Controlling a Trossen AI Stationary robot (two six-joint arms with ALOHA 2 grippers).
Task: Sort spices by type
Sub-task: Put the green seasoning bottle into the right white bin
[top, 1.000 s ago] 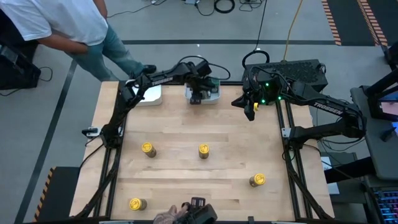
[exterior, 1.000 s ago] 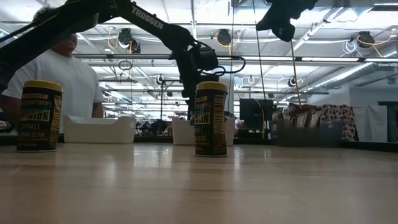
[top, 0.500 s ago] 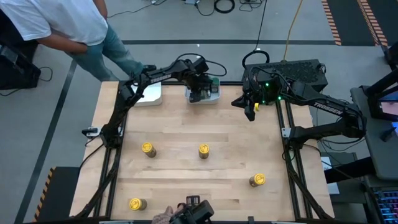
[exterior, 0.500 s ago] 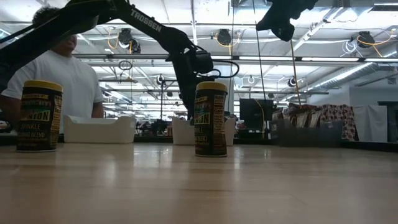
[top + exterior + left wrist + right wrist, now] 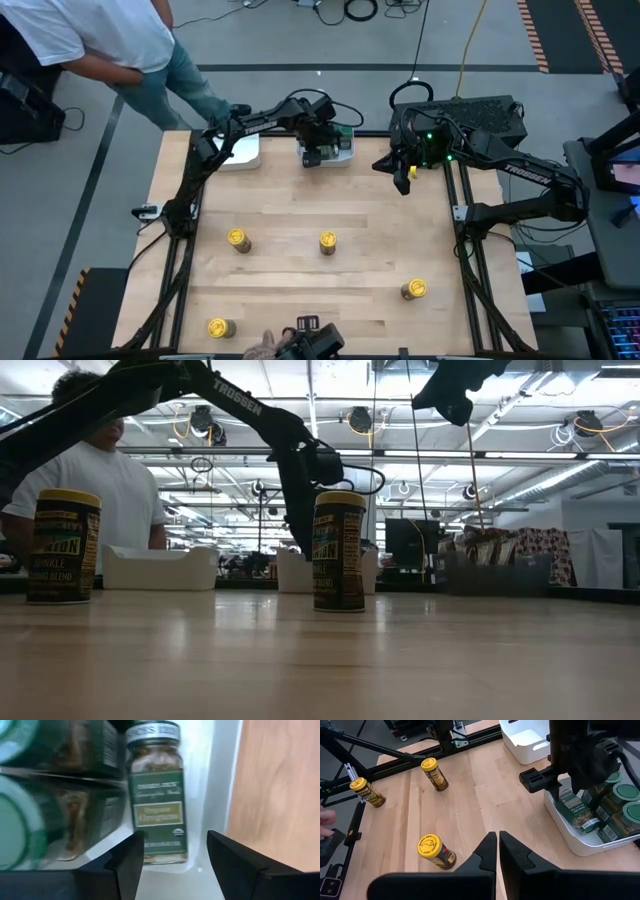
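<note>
Several yellow-lidded jars stand on the table (image 5: pixel 237 239) (image 5: pixel 327 241) (image 5: pixel 414 289) (image 5: pixel 220 327). Green-lidded jars (image 5: pixel 600 807) lie in a white tray (image 5: pixel 343 155) at the far edge. My left gripper (image 5: pixel 175 836) is open above this tray. Its fingers stand on either side of a green-labelled jar (image 5: pixel 157 805) that lies on its side against the tray wall. My right gripper (image 5: pixel 402 178) hovers high near the far right corner, shut and empty. No brown-orange packets are on the table.
A second white tray (image 5: pixel 240 150), with nothing in it, sits to the left of the filled one. A person in a white shirt (image 5: pixel 90 40) stands beyond the far left corner. A camera mount (image 5: pixel 310 345) sits at the near edge.
My left arm's wrist has shifted a little toward the table's left over the filled tray. The hand and black device at the near edge have also moved.
</note>
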